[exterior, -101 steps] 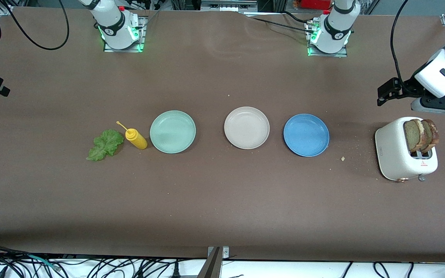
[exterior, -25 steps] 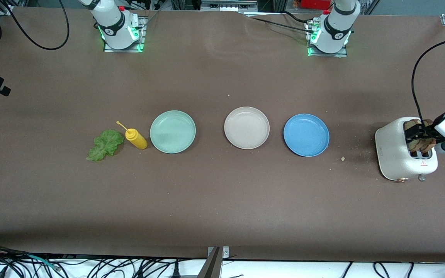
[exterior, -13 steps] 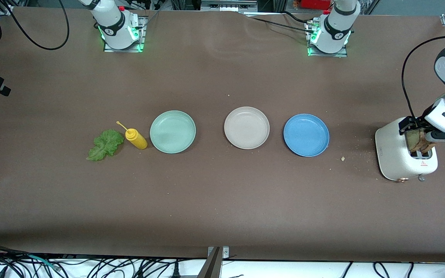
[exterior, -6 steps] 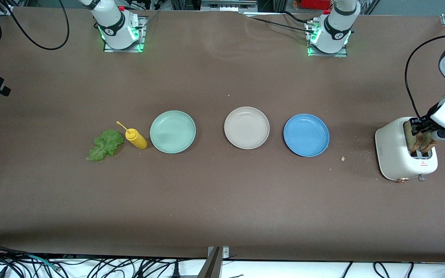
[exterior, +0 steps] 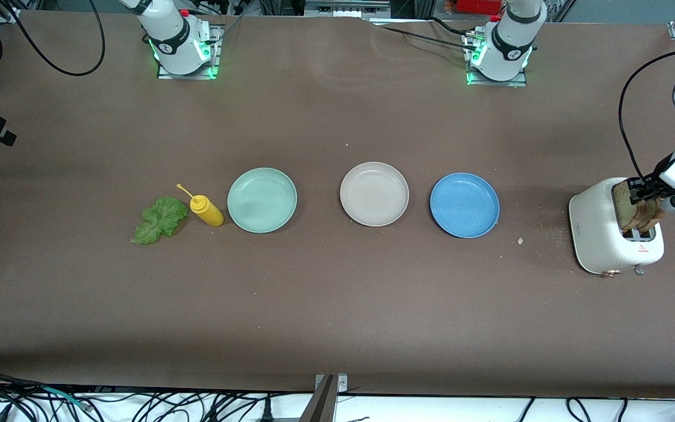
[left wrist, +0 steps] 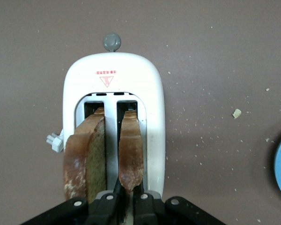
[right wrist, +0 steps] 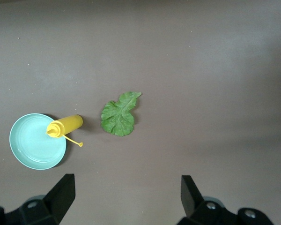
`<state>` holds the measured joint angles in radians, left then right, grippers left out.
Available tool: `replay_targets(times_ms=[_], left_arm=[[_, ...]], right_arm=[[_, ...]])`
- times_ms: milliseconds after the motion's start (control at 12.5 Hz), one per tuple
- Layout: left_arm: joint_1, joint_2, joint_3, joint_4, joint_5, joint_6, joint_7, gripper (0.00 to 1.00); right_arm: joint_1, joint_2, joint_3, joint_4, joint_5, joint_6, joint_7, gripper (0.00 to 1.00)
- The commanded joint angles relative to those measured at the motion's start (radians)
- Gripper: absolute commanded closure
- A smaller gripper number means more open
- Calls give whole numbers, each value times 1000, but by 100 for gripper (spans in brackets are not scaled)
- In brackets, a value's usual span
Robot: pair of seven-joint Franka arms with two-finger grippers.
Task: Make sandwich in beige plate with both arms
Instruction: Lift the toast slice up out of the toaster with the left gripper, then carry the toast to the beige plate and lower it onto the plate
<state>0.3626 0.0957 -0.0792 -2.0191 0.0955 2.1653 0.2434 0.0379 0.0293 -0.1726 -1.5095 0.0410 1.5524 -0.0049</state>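
Here, in the front view, your left gripper (exterior: 644, 193) sits at the toaster (exterior: 600, 234) at the left arm's end of the worktop (exterior: 337, 305), pinching one of the two toast slices (exterior: 635, 206) that stand in the slots. The beige plate (exterior: 374, 194) lies bare mid-worktop, between the mint green plate (exterior: 262, 200) and the blue plate (exterior: 464, 205). The lettuce leaf (exterior: 159, 219) and the yellow squeeze bottle (exterior: 205, 211) lie toward the right arm's end.

In the left wrist view, the jaws are pressed together on the upper edge of one toast slice (left wrist: 131, 154); its neighbour (left wrist: 86, 157) stands free alongside. Toast is light, stiff and crumbly, so you should hold it by the crust and draw it straight up; crumbs already dot the worktop.

In the right wrist view, the right gripper (right wrist: 126, 192) waits spread wide, high over the lettuce leaf (right wrist: 119, 114) and the bottle (right wrist: 64, 125). The leaf is probably thin and floppy, though its texture is hard to judge from here; take it near its middle.
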Motion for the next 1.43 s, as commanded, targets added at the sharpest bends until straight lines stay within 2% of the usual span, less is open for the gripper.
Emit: replay_targets(times_ms=[0,399,797,1116,1355], left_arm=[[-4,-14,-11,118,10,-163,8,100],[-17,-8,-54,318,13,-422,-10,100],[-149,-7,-74,439,-34,-594,-85,100],[-185,45,-170,439,-219,-595,-214,100],[-220,171,-201,441,-469,-582,-308,100]], right_arm=[[-9,1,-1,19,17,-18,-13,0],[-9,-2,-14,19,17,-20,-13,0],[-9,-3,-16,19,19,-18,-10,0],[-9,-6,-18,19,17,-21,-10,0],[-9,-8,-33,19,17,-31,-12,0]])
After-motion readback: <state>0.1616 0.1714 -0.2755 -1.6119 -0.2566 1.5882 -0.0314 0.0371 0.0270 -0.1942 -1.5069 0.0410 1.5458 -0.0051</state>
